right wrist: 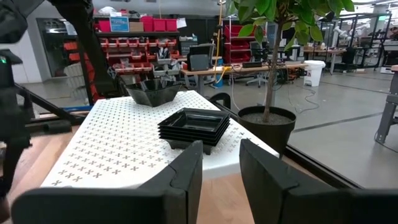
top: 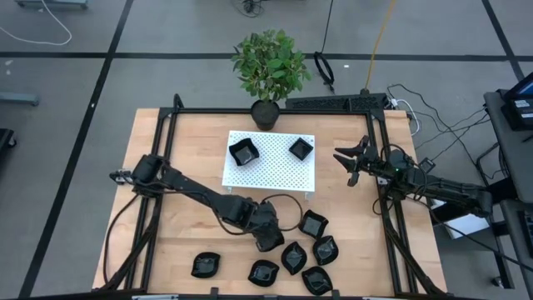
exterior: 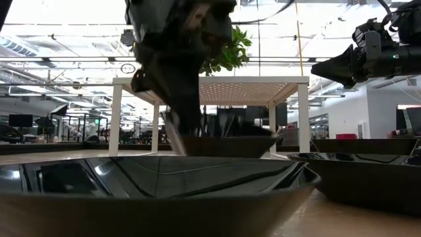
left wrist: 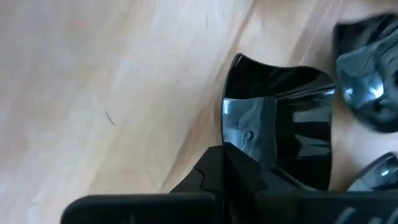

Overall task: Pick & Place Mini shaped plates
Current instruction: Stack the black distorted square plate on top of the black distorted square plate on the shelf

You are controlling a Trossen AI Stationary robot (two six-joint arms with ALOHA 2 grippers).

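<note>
Partway through: two stacks placed, seven dishes left.
Left end effector pinching rim of a glossy black plate on pale wooden surface, beside loose leaf-shaped and square plates; stacked plates on white perforated platform; right end effector spread, empty, beside platform.

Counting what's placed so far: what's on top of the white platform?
Two black plates sit on the white platform: one near its left end, one toward the right. The right one looks like a stack; its count isn't clear.
</note>
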